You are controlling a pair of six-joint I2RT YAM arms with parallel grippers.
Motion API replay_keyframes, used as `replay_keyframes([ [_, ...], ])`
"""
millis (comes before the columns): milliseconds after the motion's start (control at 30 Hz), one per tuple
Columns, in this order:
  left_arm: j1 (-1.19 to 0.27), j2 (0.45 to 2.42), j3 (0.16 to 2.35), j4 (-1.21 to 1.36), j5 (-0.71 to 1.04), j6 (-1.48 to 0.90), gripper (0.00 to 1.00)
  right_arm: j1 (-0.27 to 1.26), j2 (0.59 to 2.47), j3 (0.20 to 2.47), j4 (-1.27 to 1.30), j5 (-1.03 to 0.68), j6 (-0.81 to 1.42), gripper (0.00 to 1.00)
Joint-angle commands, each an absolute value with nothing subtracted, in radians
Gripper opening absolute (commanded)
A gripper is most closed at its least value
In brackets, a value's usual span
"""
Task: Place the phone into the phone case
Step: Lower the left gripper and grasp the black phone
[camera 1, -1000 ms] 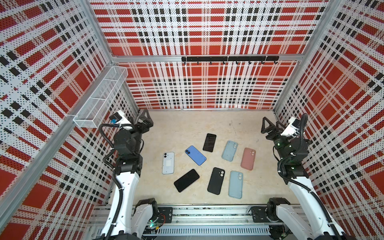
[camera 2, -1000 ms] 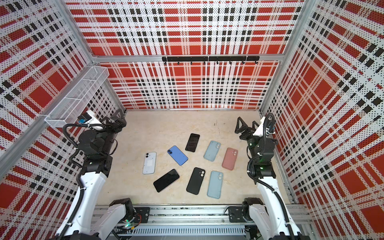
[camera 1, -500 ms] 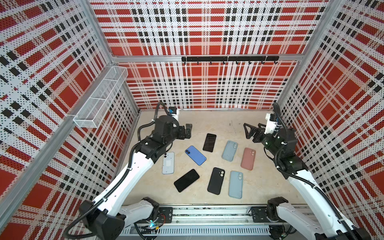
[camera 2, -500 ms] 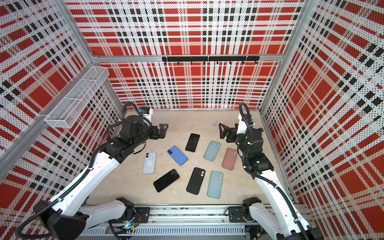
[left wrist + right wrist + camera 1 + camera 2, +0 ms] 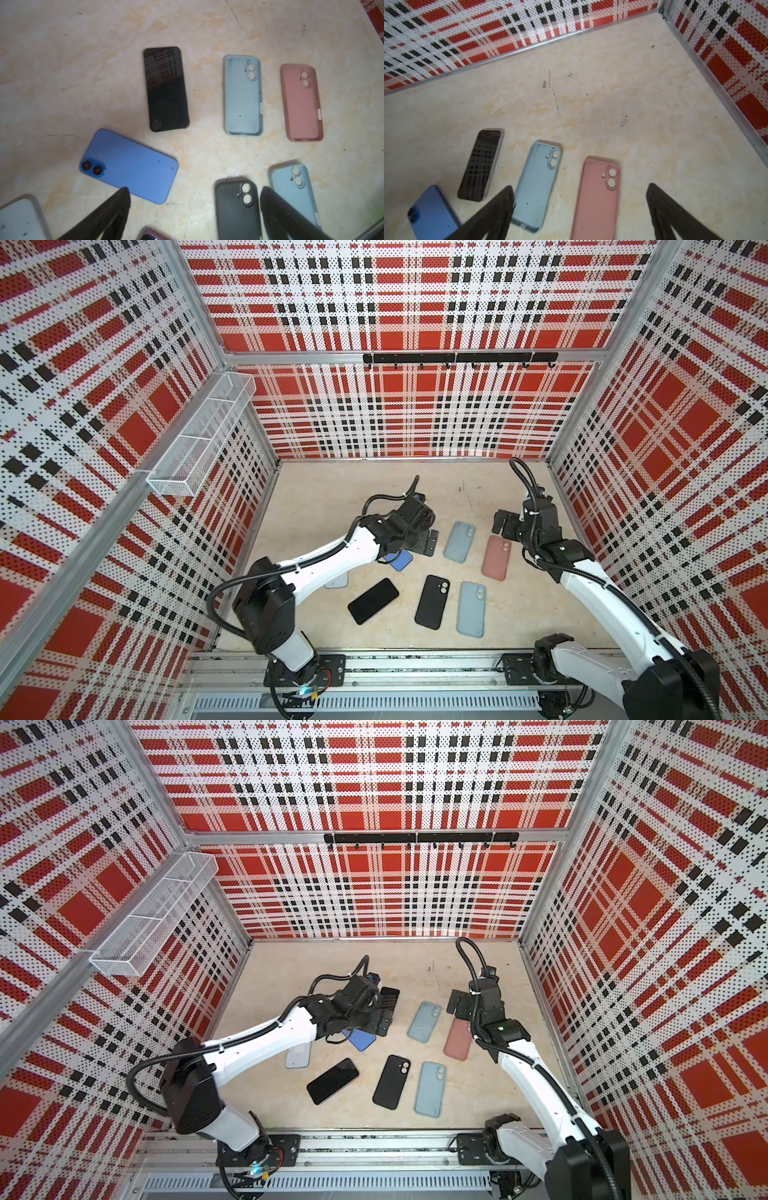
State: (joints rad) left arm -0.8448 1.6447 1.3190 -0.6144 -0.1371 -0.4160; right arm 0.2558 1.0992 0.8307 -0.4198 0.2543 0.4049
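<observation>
Since both grippers hang open and empty above the table, no phone sits in a case yet. The left gripper hovers with its jaws spread wide and grasps nothing. It is near the blue phone, which lies face down, and a black case. I judge that it is lining up on a phone to pick. A dark phone lies screen up, a little apart. The right gripper, also spread wide and empty, hovers by the pink case, with a pale blue case just beside. Both cases lie hollow side up, so a phone can be pressed in from above. Probably the right arm waits there to steady a case.
</observation>
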Motion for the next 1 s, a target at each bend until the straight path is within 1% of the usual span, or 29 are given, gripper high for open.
replay_keyframes([
  [0, -0.859, 1.715, 1.389, -0.633, -0.122, -0.469, 0.98, 0.248, 1.14, 0.844, -0.439, 0.256, 0.438, 1.0],
  [167, -0.844, 1.826, 1.462, -0.693, -0.182, -0.498, 0.98, 0.246, 1.179, 0.822, -0.393, 0.155, 0.434, 1.0],
  [300, -0.801, 1.916, 1.527, -0.738, -0.176, -0.506, 0.98, 0.247, 1.172, 0.792, -0.334, 0.081, 0.42, 1.0],
  [633, -0.725, 2.129, 1.711, -0.82, -0.16, -0.44, 0.96, 0.247, 1.125, 0.746, -0.297, 0.058, 0.417, 1.0],
  [833, -0.693, 2.217, 1.793, -0.842, -0.135, -0.372, 0.94, 0.247, 1.102, 0.724, -0.287, 0.058, 0.411, 1.0],
  [967, -0.688, 2.275, 1.86, -0.886, -0.151, -0.33, 0.93, 0.247, 1.109, 0.722, -0.279, 0.055, 0.41, 1.0],
])
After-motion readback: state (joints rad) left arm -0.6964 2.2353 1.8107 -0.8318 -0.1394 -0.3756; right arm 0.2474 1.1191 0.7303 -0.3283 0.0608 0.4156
